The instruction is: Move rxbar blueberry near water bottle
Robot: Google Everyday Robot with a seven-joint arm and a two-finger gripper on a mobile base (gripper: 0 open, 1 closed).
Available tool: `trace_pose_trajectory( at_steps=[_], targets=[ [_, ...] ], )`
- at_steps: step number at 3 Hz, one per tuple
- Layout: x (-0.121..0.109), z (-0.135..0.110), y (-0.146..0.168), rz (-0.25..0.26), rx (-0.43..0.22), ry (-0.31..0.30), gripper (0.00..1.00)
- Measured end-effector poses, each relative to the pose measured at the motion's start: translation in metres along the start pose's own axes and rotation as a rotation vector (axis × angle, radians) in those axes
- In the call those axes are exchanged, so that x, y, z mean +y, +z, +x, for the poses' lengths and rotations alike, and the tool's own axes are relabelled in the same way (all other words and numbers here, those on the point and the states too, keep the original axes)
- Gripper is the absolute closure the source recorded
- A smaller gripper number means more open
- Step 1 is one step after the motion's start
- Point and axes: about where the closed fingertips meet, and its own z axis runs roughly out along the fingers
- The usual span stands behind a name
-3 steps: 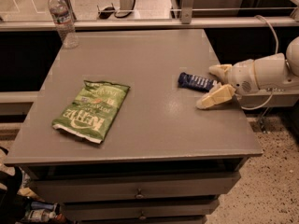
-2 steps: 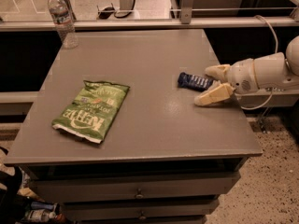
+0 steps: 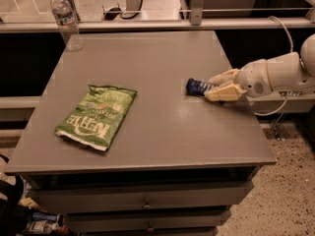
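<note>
The rxbar blueberry (image 3: 196, 86), a small dark-blue wrapper, lies on the right side of the grey table (image 3: 147, 58). My gripper (image 3: 209, 87) reaches in from the right at table height. Its two cream fingers are closed on the bar's right end, and the bar's left end sticks out toward the table's middle. The water bottle (image 3: 65, 21), clear with a white cap, stands upright at the table's far left corner, far from the gripper and the bar.
A large green chip bag (image 3: 97, 115) lies flat on the left half of the table. A metal rail (image 3: 197, 24) runs behind the table's far edge. The arm's white body (image 3: 275, 75) hangs over the right edge. Drawers sit under the front edge.
The fingers have closed from a wide spread onto the bar's right end. The gripper has edged slightly left. The bar, bag and bottle have not moved.
</note>
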Motion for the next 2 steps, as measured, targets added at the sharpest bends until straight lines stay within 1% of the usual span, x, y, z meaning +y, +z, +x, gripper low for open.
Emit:
trace_pose_trajectory(
  at_steps=[1, 2],
  targets=[
    [-0.0006, -0.0014, -0.0003, 0.0, 0.004, -0.003, 1.0],
    [-0.0049, -0.0102, -0.0032, 0.003, 0.022, -0.02, 1.0]
  ],
)
